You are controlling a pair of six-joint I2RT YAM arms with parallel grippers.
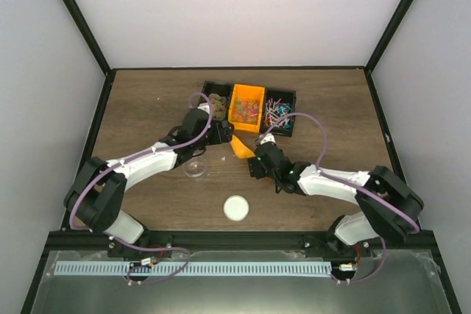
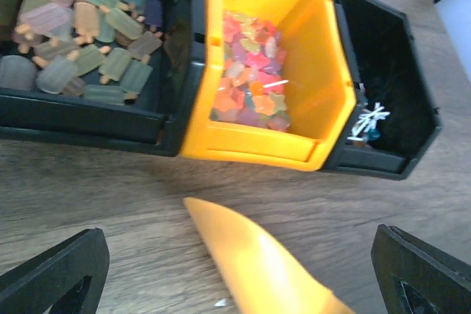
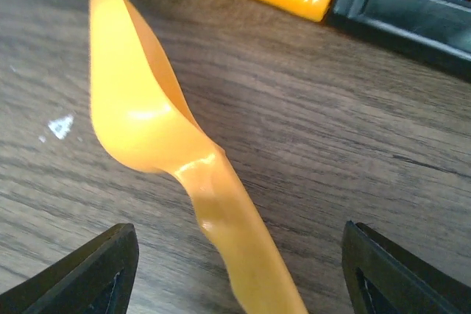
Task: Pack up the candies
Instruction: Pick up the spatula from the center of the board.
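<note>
The candies fill three bins at the back. Brownish-green gummies (image 2: pixel 81 27) lie in the left black bin (image 1: pixel 215 101). Red, orange and yellow gummies (image 2: pixel 250 71) are in the orange bin (image 1: pixel 246 104). Small lollipops sit in the right black bin (image 1: pixel 280 112). An orange scoop (image 1: pixel 241 146) lies on the table in front of the bins. My left gripper (image 2: pixel 239 277) is open, its fingers wide on either side of the scoop's bowl (image 2: pixel 257 262). My right gripper (image 3: pixel 243 273) is open around the scoop's handle (image 3: pixel 235 233), with a gap on each side.
A small clear round container (image 1: pixel 196 168) stands on the wooden table just below my left arm. A white round lid (image 1: pixel 236 208) lies near the front edge. Tiny white crumbs (image 3: pixel 60 127) lie beside the scoop. White walls enclose the table.
</note>
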